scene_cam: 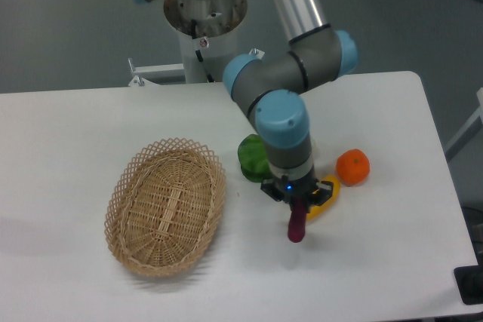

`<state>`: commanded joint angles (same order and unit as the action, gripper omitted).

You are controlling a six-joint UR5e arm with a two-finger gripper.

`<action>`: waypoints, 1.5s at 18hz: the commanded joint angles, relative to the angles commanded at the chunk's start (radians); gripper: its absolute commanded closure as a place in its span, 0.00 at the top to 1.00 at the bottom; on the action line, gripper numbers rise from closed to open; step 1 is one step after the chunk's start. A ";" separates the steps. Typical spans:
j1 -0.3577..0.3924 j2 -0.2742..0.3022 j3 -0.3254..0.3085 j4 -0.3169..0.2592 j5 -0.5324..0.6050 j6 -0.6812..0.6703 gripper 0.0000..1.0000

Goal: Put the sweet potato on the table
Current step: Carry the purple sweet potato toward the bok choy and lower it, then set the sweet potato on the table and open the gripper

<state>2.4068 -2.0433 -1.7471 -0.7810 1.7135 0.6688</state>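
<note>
Sweet potato point(296, 225) hangs upright in our gripper point(299, 203), whose fingers are clamped on its upper end; its lower tip is close to the white table point(377, 269), though we cannot tell whether it touches. Just beside it lies the yellow vegetable point(326, 200), with the orange fruit point(352, 167) near. Behind our arm sits the green vegetable point(250, 157), and the wicker basket point(166, 205) stands well apart to the left.

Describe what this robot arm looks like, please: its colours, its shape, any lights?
The arm is built of smooth silver-grey tubes linked by rounded joints, each joint closed with a light blue cap. It rises from a dark grey cylindrical base behind the table. At its end sits a small black tool with a tiny blue light glowing on it. A black cable shows on the base.
</note>
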 joint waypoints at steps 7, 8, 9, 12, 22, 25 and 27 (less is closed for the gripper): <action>-0.017 -0.006 -0.034 0.019 0.015 0.043 0.21; -0.018 -0.006 -0.034 0.020 0.017 0.043 0.21; -0.023 -0.006 -0.034 0.020 0.018 0.043 0.22; -0.031 -0.008 -0.038 0.020 0.017 0.043 0.25; -0.031 0.005 0.023 0.023 0.018 0.045 1.00; -0.031 0.012 0.069 0.020 0.024 0.029 1.00; -0.031 0.024 0.110 0.014 0.034 0.025 1.00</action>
<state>2.3761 -2.0188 -1.6369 -0.7670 1.7472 0.6934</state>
